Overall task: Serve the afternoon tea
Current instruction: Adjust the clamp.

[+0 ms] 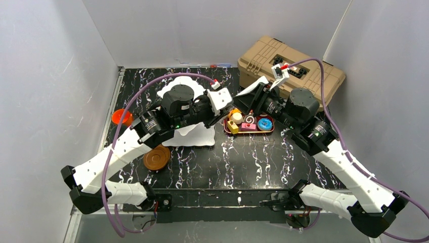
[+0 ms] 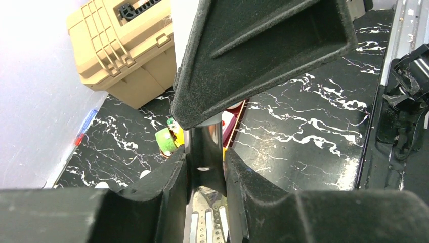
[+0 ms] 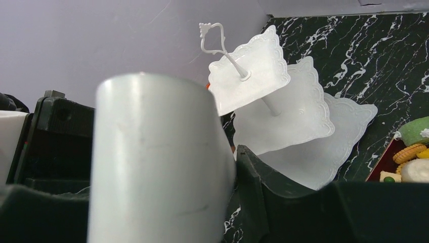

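Top external showed us both arms meeting above the pastries point(image 1: 250, 123) in a red tray point(image 1: 263, 131) on the table point(image 1: 263, 157). Left jaws pinched the metal tongs point(image 2: 205, 152) narrowly; right jaws, half spread, gripped their broad end. The three-tier stand point(image 1: 195, 135) stood just left.

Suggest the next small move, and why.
Probably open the right tool and release. Both tools appear clamped on the metal tongs: the left tool presses the strip from both sides, and the right tool has it between its fingers too, so the handover looks ready.
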You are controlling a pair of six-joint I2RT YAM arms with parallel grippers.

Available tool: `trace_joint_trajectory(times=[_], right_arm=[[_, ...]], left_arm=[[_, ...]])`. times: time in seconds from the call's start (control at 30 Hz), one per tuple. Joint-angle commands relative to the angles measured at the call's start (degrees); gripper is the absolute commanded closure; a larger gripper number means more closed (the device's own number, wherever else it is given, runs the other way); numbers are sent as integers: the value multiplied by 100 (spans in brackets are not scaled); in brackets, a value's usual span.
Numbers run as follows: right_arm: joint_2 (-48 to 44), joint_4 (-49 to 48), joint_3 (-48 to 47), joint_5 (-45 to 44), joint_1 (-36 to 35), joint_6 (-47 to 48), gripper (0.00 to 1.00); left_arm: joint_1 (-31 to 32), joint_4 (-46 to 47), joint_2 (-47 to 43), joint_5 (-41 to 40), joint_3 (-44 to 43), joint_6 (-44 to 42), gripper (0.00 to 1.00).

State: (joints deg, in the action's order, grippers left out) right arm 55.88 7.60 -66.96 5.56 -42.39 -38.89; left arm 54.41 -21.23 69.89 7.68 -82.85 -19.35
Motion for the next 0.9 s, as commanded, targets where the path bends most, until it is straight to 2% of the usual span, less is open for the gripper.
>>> trace_joint_trajectory(times=[0.0,0.2,0.27,0.3,0.53,0.73,0.77,0.87], right_arm=[[-64,-663,-124,14,20,-308,77],[-200,-536,-115,-45,20,-356,31],[-257,-503,-73,-46,21,-357,5],[-281,-444,-79,-54,20,-329,2],[-419,-200,-106,-157,20,-238,2],[-334,-247,-96,117,21,-197,2],[-329,-269,-67,164,22,-175,7],[-350,-445,54,310,20,-170,33]], left_arm=[[52,75,-67,-132,149,-82,93],[52,145,-192,-231,179,-34,100],[55,146,-223,-224,148,-27,100],[49,141,-240,-223,133,-25,100],[43,128,-339,-295,104,-55,100],[43,140,-292,-345,14,-87,100],[43,137,-285,-346,-6,-86,100],[45,129,-270,-382,-47,-90,100]])
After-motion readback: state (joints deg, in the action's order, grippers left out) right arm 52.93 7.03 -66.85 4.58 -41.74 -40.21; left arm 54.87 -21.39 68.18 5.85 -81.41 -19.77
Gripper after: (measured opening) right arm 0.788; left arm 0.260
